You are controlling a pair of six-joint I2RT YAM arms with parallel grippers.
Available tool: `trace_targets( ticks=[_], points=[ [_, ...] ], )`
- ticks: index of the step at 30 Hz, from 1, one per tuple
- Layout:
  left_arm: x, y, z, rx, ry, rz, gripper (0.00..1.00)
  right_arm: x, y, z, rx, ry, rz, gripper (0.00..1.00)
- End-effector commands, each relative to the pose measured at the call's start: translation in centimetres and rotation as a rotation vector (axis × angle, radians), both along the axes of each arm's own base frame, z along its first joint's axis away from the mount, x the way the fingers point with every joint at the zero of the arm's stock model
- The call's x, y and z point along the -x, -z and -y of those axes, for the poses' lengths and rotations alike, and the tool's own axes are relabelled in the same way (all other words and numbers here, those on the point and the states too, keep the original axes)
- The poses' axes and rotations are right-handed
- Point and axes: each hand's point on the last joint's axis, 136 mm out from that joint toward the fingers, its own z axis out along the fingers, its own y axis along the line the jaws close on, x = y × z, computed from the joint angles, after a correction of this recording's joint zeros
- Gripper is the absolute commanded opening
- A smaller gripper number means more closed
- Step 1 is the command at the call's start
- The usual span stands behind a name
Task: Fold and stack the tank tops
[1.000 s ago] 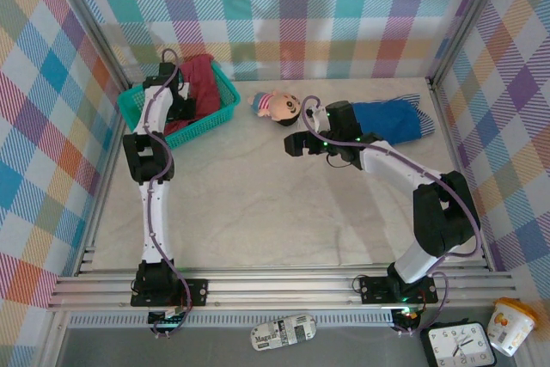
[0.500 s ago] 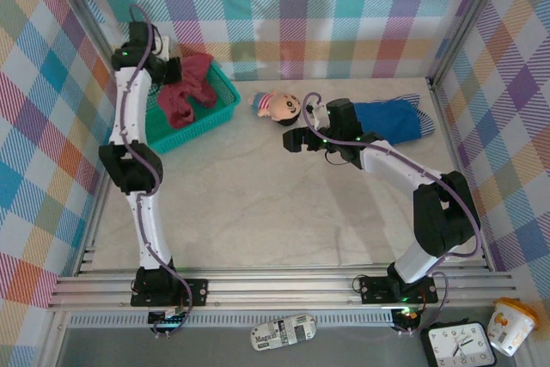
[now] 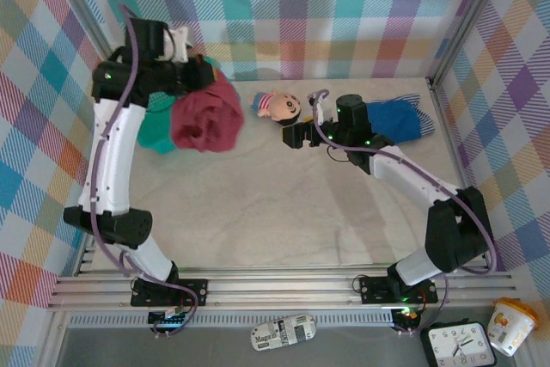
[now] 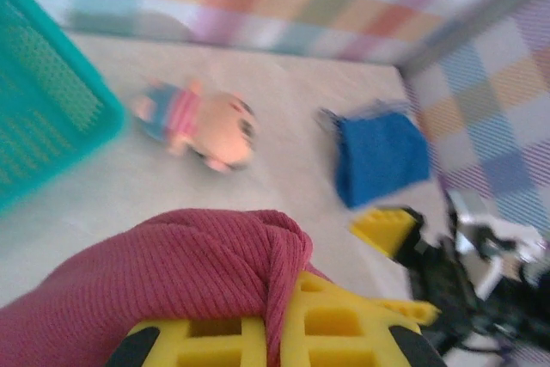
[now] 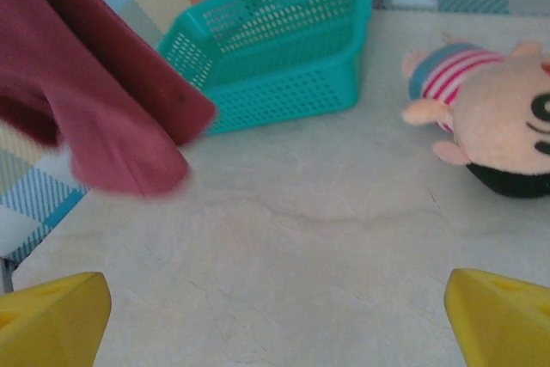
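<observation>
status now: left gripper (image 3: pixel 183 47) is held high over the far left corner of the worktop (image 3: pixel 258 204), fingers clamped down tight on the dark red top (image 3: pixel 206 118). in the left wrist view a ribbed fold of that top (image 4: pixel 172 272) is pinched between the yellow fingers (image 4: pixel 344 324), with cloth bunched over the left one. the rest of the top hangs down in a loose bundle in the air. from above it covers most of the teal basket (image 3: pixel 155 131), and only the basket's left part shows.

right wrist view: red top (image 5: pixel 94 100) dangles left of the basket (image 5: pixel 284 49), and its lower hem looks clear of the worktop. can't tell whether it touches the basket rim.

right gripper (image 3: pixel 292 137) is held well up near the middle of the far edge, pointing left, fingers spread wide with nothing between them. in its own camera the two yellow tips (image 5: pixel 51 315) sit at the bottom corners with bare worktop between.

doll (image 3: pixel 277 107) lies just beside the right gripper on its far-left side, head toward the gripper. doll and gripper look apart.

blue top (image 3: pixel 391 118) lies flat by the far right corner, just behind the right wrist. striped cloth (image 3: pixel 425 126) shows at its right end. can't tell whether it's under or beside the blue one. left wrist view is blurred but shows the blue top (image 4: pixel 378 156) right of the doll (image 4: pixel 202 122).
</observation>
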Motion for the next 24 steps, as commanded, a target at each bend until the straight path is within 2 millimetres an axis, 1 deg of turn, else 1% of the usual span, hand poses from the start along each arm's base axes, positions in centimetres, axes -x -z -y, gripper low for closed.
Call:
trace_targets(
  ticks=[1, 2, 4, 6, 7, 9, 10, 11, 12, 13, 14, 15, 16, 17, 18, 19, 21, 22, 23, 24],
  points=[
    [2.4, 0.5, 4.3, 0.184, 0.018, -0.106, 0.00, 2.3, -2.0, 0.3, -0.001, -0.075, 0.098, 0.99],
    [3.1, 1.1, 5.8, 0.220, 0.038, -0.132, 0.00, 2.8, -1.9, 0.7, 0.015, -0.075, 0.101, 1.00],
    [4.0, 3.3, 7.9, 0.255, 0.045, -0.173, 0.00, 3.9, -1.5, 1.3, 0.039, -0.082, 0.105, 1.00],
    [4.5, 7.1, 9.6, 0.256, 0.052, -0.254, 0.01, 5.2, -0.7, 2.1, 0.060, -0.081, 0.089, 0.99],
    [4.6, 8.9, 10.2, 0.256, 0.057, -0.289, 0.02, 5.8, -0.3, 2.4, 0.067, -0.081, 0.076, 0.98],
    [4.3, 13.1, 11.2, 0.251, 0.058, -0.367, 0.06, 7.0, 0.7, 3.0, 0.070, -0.078, 0.040, 0.96],
    [4.1, 15.5, 11.4, 0.228, 0.056, -0.405, 0.12, 7.5, 1.4, 3.4, 0.070, -0.065, 0.014, 0.94],
    [3.7, 18.3, 11.4, 0.177, 0.055, -0.441, 0.22, 7.8, 2.5, 3.8, 0.079, -0.043, -0.021, 0.93],
    [3.3, 20.7, 10.6, 0.090, 0.035, -0.459, 0.32, 8.0, 3.4, 4.1, 0.088, -0.023, -0.048, 0.90],
    [2.7, 23.2, 9.7, 0.008, 0.016, -0.476, 0.38, 8.3, 4.6, 4.4, 0.102, -0.005, -0.079, 0.87],
    [2.0, 25.3, 9.1, -0.016, 0.005, -0.511, 0.40, 8.5, 5.9, 4.7, 0.127, 0.012, -0.113, 0.85],
    [1.6, 27.0, 8.3, -0.047, -0.016, -0.546, 0.42, 8.8, 6.8, 4.8, 0.147, 0.020, -0.139, 0.83],
    [1.0, 28.4, 7.0, -0.105, -0.045, -0.564, 0.45, 9.0, 8.1, 5.1, 0.179, 0.042, -0.170, 0.81],
    [0.6, 29.2, 5.9, -0.159, -0.065, -0.574, 0.48, 9.3, 9.3, 5.4, 0.212, 0.056, -0.201, 0.79],
    [0.4, 29.2, 5.0, -0.205, -0.080, -0.568, 0.50, 9.4, 10.0, 5.5, 0.232, 0.063, -0.218, 0.77],
    [0.1, 28.8, 4.2, -0.258, -0.093, -0.545, 0.52, 9.6, 10.6, 5.4, 0.241, 0.070, -0.230, 0.76],
    [0.3, 27.5, 3.1, -0.304, -0.102, -0.506, 0.55, 10.0, 11.3, 4.9, 0.232, 0.061, -0.234, 0.73],
    [0.8, 26.7, 2.6, -0.318, -0.107, -0.493, 0.57, 10.2, 11.8, 4.7, 0.236, 0.056, -0.238, 0.72],
    [1.8, 26.3, 2.2, -0.321, -0.105, -0.502, 0.59, 10.5, 12.4, 4.4, 0.242, 0.039, -0.250, 0.71],
    [2.8, 26.2, 1.9, -0.321, -0.100, -0.515, 0.64, 10.7, 13.0, 4.2, 0.260, 0.027, -0.259, 0.70]
  ],
)
